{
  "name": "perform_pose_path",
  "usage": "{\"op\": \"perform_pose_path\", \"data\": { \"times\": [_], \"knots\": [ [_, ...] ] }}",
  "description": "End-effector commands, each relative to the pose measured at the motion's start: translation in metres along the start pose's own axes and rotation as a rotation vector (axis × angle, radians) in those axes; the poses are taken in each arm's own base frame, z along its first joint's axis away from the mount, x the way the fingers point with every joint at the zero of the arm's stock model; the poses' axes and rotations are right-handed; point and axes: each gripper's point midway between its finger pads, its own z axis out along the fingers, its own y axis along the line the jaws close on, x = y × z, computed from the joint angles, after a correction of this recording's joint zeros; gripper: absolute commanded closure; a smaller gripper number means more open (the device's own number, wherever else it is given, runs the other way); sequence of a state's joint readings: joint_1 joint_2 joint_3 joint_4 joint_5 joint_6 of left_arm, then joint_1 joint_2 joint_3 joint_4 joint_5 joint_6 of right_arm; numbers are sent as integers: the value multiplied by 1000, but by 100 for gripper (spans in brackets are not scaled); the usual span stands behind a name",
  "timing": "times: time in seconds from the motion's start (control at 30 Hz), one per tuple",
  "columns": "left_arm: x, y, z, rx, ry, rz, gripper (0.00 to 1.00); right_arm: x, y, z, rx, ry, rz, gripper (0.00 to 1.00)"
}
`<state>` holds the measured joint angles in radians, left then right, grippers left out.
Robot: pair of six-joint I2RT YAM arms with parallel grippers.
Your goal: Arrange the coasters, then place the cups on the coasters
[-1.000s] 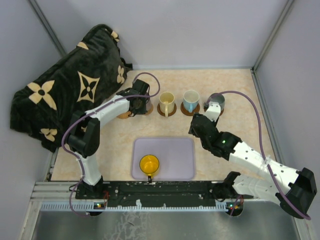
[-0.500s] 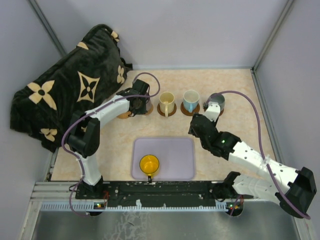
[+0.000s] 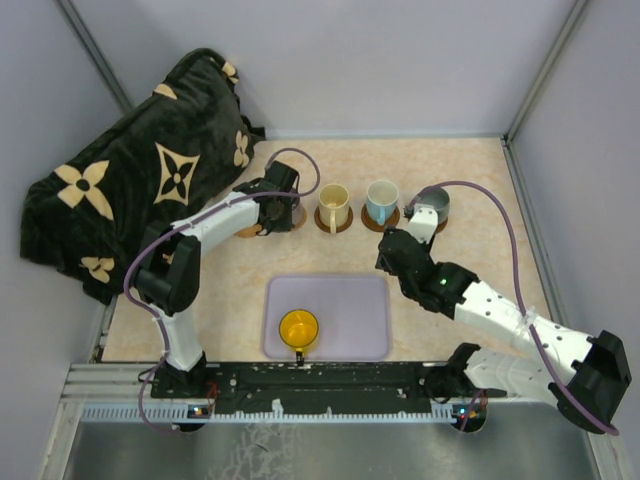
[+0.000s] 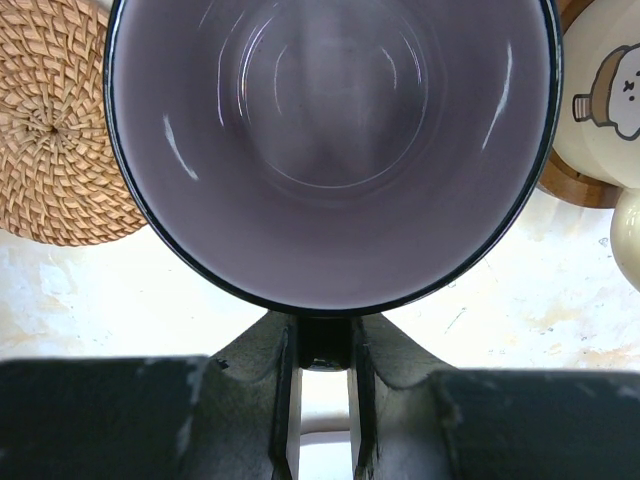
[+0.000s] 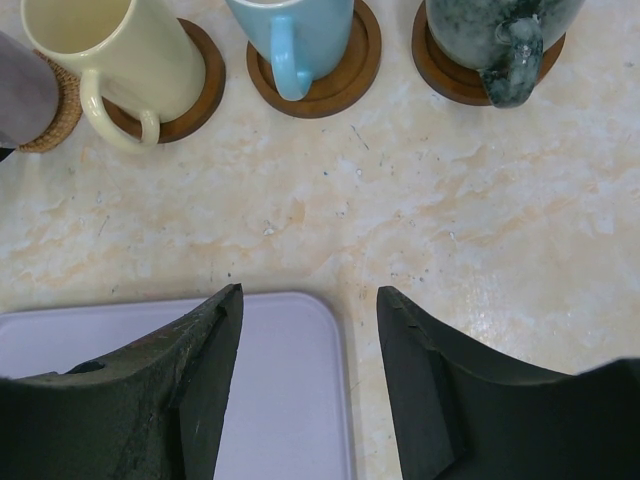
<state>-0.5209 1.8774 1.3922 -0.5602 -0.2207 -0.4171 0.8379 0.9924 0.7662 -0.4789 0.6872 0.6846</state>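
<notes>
Nearest, the yellow-orange ceramic mug (image 3: 298, 327) stands on the lavender rectangular tray (image 3: 350, 300). My right arm reaches diagonally inward. My right gripper (image 5: 310, 300) hangs empty, jaws parted, over the tray's far corner. Beyond, the cream mug (image 5: 100, 50), the light-blue mug (image 5: 295, 30) and the dark grey-green mug (image 5: 495, 40) each sit on dark brown round coasters (image 5: 195, 90). My left arm stretches to the row's left end. My left gripper (image 4: 323, 345) is clamped on the handle of the smoky purple mug (image 4: 330, 150), which is beside a woven tan coaster (image 4: 50, 130).

A light purple tray (image 3: 345, 318) lies flat on the pale, speckled worktop (image 3: 490, 190), close to the front edge. A big soft black blanket (image 3: 130, 200) with tan flower shapes is piled up in the back left corner. Plain grey walls (image 3: 400, 60) stand all around.
</notes>
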Motion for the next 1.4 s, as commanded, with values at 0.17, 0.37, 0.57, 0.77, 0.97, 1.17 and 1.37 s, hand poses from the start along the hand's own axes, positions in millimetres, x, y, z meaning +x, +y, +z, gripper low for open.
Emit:
{"op": "perform_pose_path", "data": {
  "times": [0.17, 0.37, 0.57, 0.77, 0.97, 1.17, 1.37],
  "knots": [
    [-17, -6, 2, 24, -63, -11, 100, -19, 12, -3, -30, -52, 53, 43],
    [-22, -6, -1, 27, -90, -19, 100, -17, 13, -2, -33, -46, 50, 43],
    [-25, -5, -1, 20, -105, -21, 100, -15, 14, -1, -38, -40, 48, 43],
    [-26, -3, 1, 13, -117, -25, 100, -14, 15, -1, -40, -37, 46, 43],
    [-21, -4, 5, 18, -100, -19, 100, -14, 15, 0, -40, -36, 45, 43],
    [-17, -5, 5, 24, -82, -15, 99, -14, 16, 0, -42, -37, 46, 43],
    [-15, -5, 6, 21, -73, -12, 90, -13, 17, 0, -45, -33, 44, 43]
  ]
}}
